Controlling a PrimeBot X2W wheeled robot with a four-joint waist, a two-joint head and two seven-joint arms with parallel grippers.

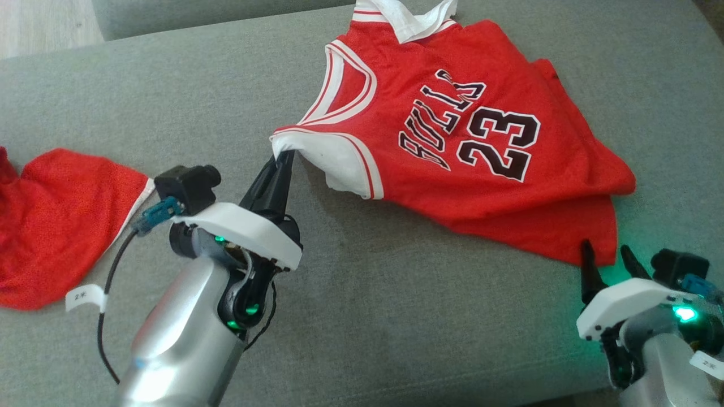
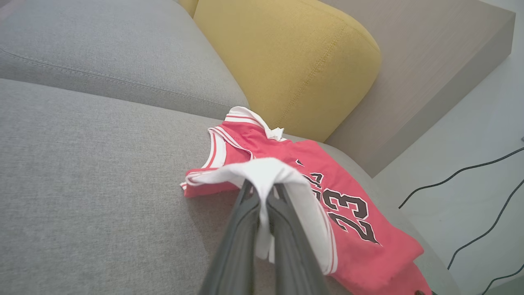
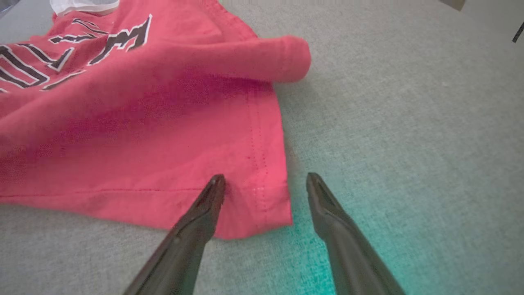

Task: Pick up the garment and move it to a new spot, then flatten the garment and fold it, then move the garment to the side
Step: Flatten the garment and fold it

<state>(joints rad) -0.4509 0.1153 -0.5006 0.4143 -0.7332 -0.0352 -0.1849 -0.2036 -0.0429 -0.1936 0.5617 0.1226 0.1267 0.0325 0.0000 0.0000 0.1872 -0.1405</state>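
In the head view the jersey (image 1: 452, 130) lies on the grey sofa seat (image 1: 396, 316), chest print up, its lower part doubled over itself and a white flap turned out at the far armhole, so it is far from flat. The left tool (image 1: 285, 157) meets the jersey at its armhole side, fingers pressed together on the white armhole trim (image 1: 317, 155). The right tool (image 1: 605, 247) sits at the jersey's hem, fingers apart and holding nothing. A second red garment (image 1: 56, 220) lies well apart from the jersey, beyond the left tool. In the left wrist view the white trim is draped over and pinched between the two dark fingers and lifted a little off the seat, with the rest of the jersey trailing away from the grip; a yellow cushion (image 2: 286, 61) stands just behind the jersey's far armhole. In the right wrist view the open fingers straddle the hem corner (image 3: 266, 205): one tip rests over the red cloth, the other over bare sofa just beside the jersey's side edge. My reading is that the pick-up is only half secured, with one grip made and the second not yet taken. The next move calls for the right tool to come down and close on that hem corner, catching both layers if possible, before both arms lift together.
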